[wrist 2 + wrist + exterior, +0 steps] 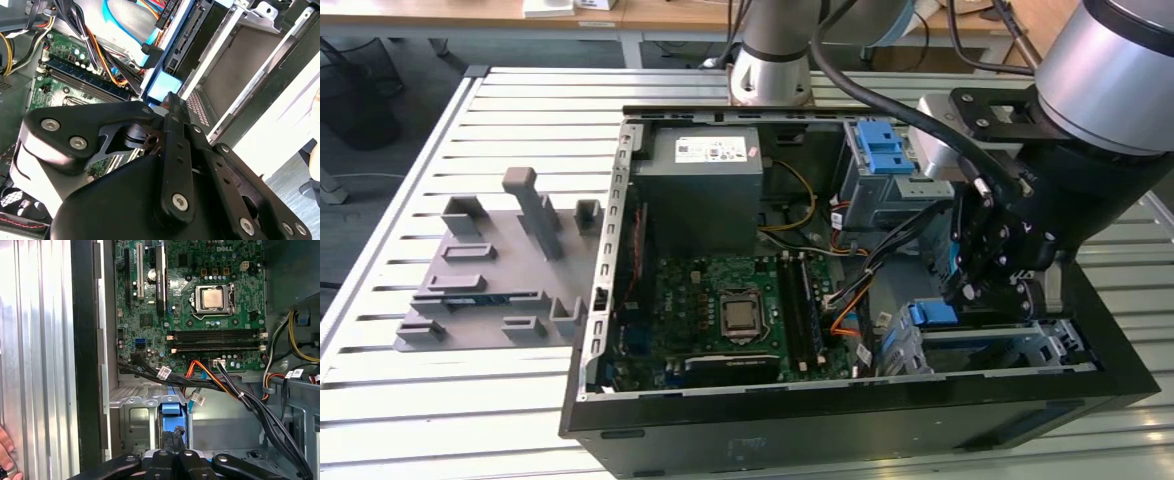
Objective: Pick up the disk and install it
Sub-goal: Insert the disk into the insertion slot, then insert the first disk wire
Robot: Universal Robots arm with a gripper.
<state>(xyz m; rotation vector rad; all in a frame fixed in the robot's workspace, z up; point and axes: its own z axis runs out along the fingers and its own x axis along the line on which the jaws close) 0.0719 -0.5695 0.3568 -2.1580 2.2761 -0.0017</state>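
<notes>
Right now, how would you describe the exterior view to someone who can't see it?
A robot's gripper reaches down into an open computer case, at the blue-framed disk in a metal cage at the exterior view's right. A green motherboard lies mid-case; a grey fixture sits on the table beside it.

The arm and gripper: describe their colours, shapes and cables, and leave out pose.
The arm is a thick round tube in brushed silver-grey, ending in black housing at the wrist. A thick black cable loops along it. The gripper is matt black, built of flat linkage bars joined by round silver screw heads.
</notes>
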